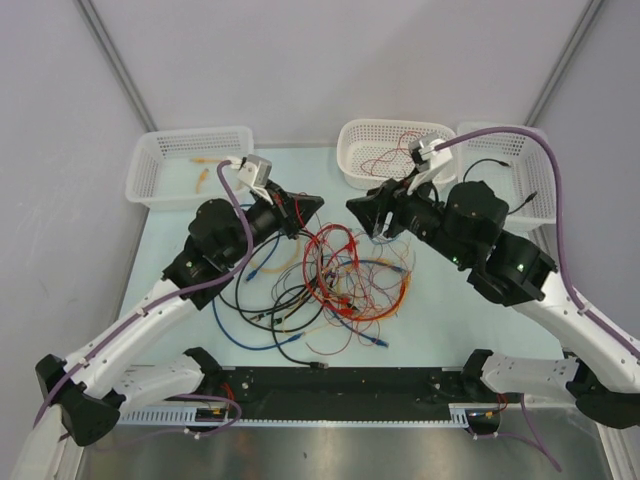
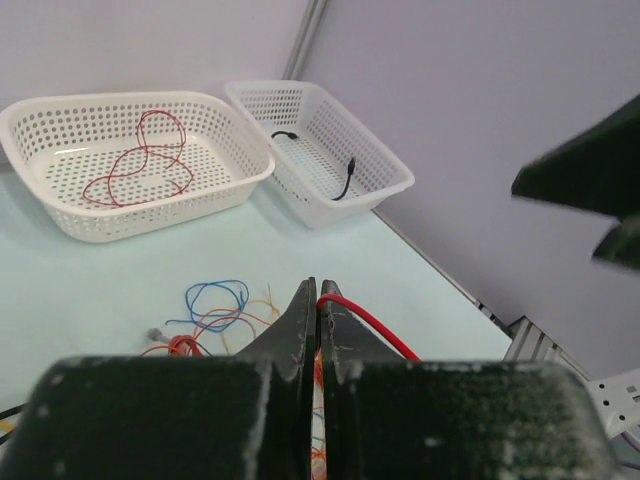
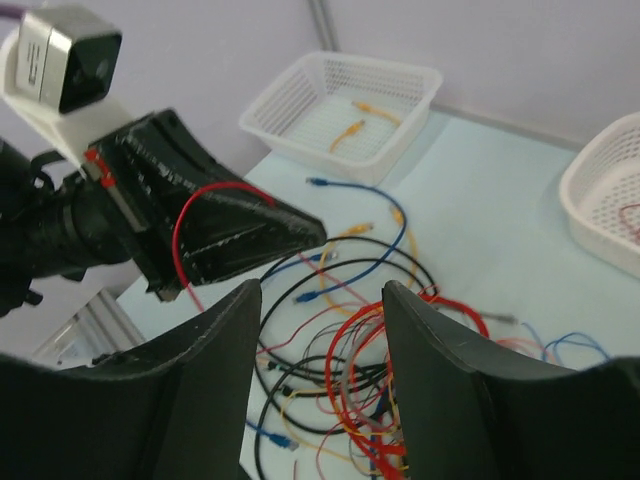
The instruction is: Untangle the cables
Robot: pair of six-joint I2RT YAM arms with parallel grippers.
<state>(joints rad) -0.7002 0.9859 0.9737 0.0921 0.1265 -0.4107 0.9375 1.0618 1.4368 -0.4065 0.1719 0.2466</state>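
Note:
The cables (image 1: 335, 285) lie in a loose tangle of red, orange, yellow, blue and black loops on the pale table between the two arms. My left gripper (image 1: 318, 205) hangs above the heap's upper left edge, shut on a thin red cable (image 2: 372, 322) that hangs down over the near side of its fingers. From the right wrist, that red cable (image 3: 178, 240) arcs over the left gripper's black fingers (image 3: 240, 235). My right gripper (image 1: 358, 212) faces it a short way off, open, with nothing between its fingers (image 3: 322, 295). Under it lies the tangle (image 3: 385, 350).
Three white perforated baskets stand along the back. The left basket (image 1: 190, 133) holds orange cables, the middle basket (image 1: 385, 124) a red cable (image 2: 135, 160), the right basket (image 1: 500, 128) a black cable (image 2: 348, 180). Grey walls enclose the table.

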